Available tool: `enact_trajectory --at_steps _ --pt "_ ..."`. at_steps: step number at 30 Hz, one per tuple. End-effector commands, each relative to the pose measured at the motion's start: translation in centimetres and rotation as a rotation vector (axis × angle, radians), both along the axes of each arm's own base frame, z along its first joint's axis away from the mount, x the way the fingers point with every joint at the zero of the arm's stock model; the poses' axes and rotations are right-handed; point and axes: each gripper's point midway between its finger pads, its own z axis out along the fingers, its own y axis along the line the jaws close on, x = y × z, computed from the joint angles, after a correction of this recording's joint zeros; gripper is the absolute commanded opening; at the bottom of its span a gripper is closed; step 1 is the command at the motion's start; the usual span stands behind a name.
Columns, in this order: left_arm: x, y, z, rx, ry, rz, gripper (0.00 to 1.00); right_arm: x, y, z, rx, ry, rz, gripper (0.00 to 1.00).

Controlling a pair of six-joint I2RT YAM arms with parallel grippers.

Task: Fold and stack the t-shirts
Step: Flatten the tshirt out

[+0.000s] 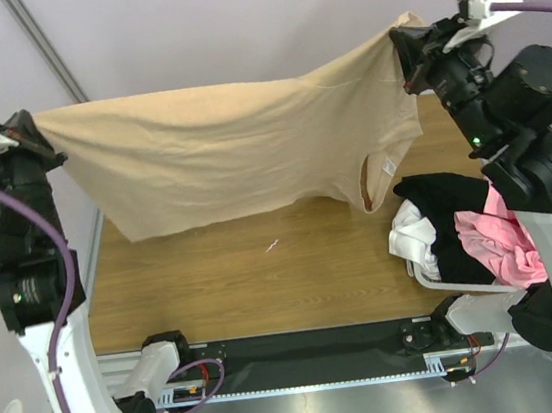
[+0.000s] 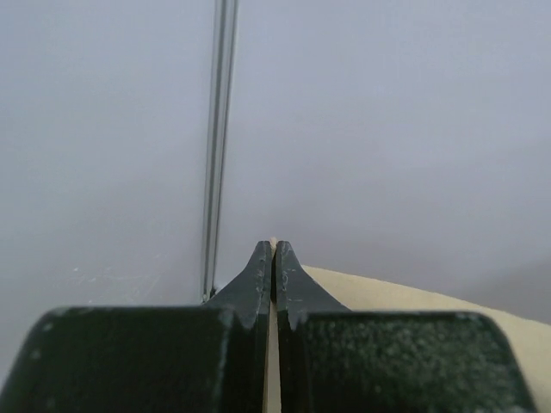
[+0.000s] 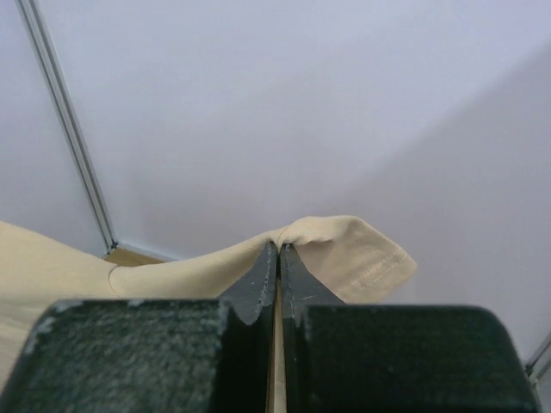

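Top external, tan t-shirt (image 1: 240,156) stretched, sagging

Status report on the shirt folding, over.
Left gripper and right gripper shut on tan t-shirt, one end each. Shirt stretched in air above table. Small scrap on table; basket pile off to right.

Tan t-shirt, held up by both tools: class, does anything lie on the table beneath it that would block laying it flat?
Almost nothing: only a tiny pale scrap lies on the table below the tan t-shirt. The pile of other shirts sits off to the right, close to the hanging collar.
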Motion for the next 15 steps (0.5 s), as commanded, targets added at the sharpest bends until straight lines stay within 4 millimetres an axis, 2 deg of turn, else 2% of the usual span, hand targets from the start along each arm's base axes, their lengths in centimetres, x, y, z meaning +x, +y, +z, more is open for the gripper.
enact_trajectory --at_steps 1,2,3,5,6,9,13,15 --pt "-4.0 0.8 1.9 -0.022 -0.035 0.064 0.00 -4.0 -3.4 4.0 0.035 -0.099 -0.051 0.00" --pt "-4.6 1.0 2.0 -0.027 -0.036 0.078 0.00 -4.1 -3.5 4.1 0.031 -0.096 -0.053 0.00" --pt "-5.6 1.0 2.8 -0.034 -0.051 0.085 0.00 -5.2 -4.2 5.4 0.050 -0.124 -0.050 0.00" --pt "-6.7 1.6 2.4 -0.055 -0.028 0.122 0.00 -5.4 -4.2 5.4 0.031 -0.116 -0.046 0.00" --pt "-7.5 1.8 3.0 -0.066 -0.043 0.135 0.00 -5.7 -4.5 5.7 0.030 -0.123 -0.048 0.00" --pt "-8.1 2.6 2.4 -0.090 -0.015 0.187 0.00 -5.9 -5.0 6.3 0.033 -0.132 -0.064 0.00" --pt "-6.3 3.4 0.7 -0.110 0.060 0.225 0.00 -5.0 -5.0 6.1 0.037 -0.109 -0.095 0.00" --pt "-4.4 3.9 -0.5 -0.118 0.107 0.242 0.00 -3.5 -4.5 5.1 0.032 -0.072 -0.123 0.00"
